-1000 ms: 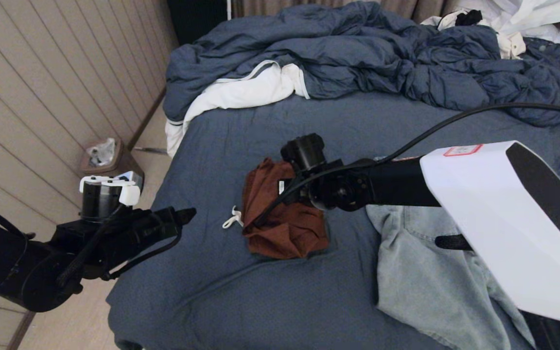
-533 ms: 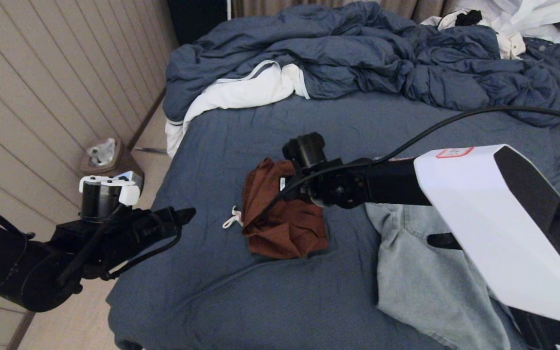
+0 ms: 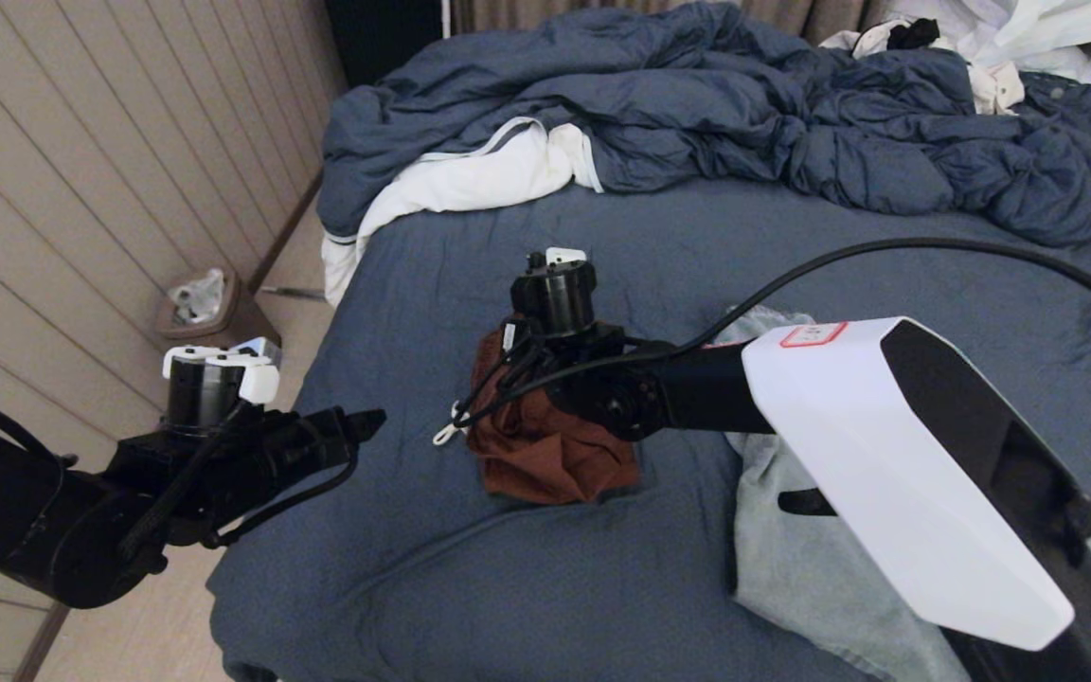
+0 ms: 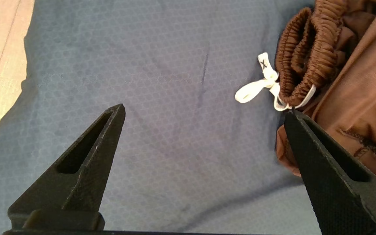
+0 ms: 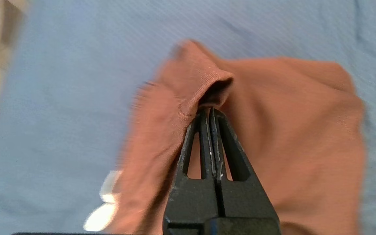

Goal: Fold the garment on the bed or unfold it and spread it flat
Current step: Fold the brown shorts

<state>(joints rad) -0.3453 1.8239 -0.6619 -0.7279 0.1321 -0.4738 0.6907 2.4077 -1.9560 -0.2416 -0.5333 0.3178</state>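
Observation:
A crumpled rust-brown garment [image 3: 545,459] with an elastic waistband [image 4: 308,52] and a white drawstring [image 4: 259,86] lies mid-bed on the slate-blue sheet [image 3: 470,587]. My right gripper [image 5: 209,111] is shut on a fold of this garment [image 5: 289,114] and holds that fold raised off the sheet. In the head view the right wrist [image 3: 555,294] hides the pinch. My left gripper [image 3: 370,417] hovers near the bed's left edge, open and empty [image 4: 204,111]. One of its fingertips [image 4: 297,119] sits just beside the garment's edge.
The puffy blue duvet [image 3: 697,104] with white lining [image 3: 470,180] is heaped across the far end. A pale denim garment [image 3: 820,568] lies under my right arm. White clothes [image 3: 1010,38] sit at the back right. A small bin [image 3: 200,308] stands on the floor by the wall.
My right arm has swung left and lifted, pulling the gripped fold of the brown garment up and leftward so the cloth bunches. The left arm has barely moved.

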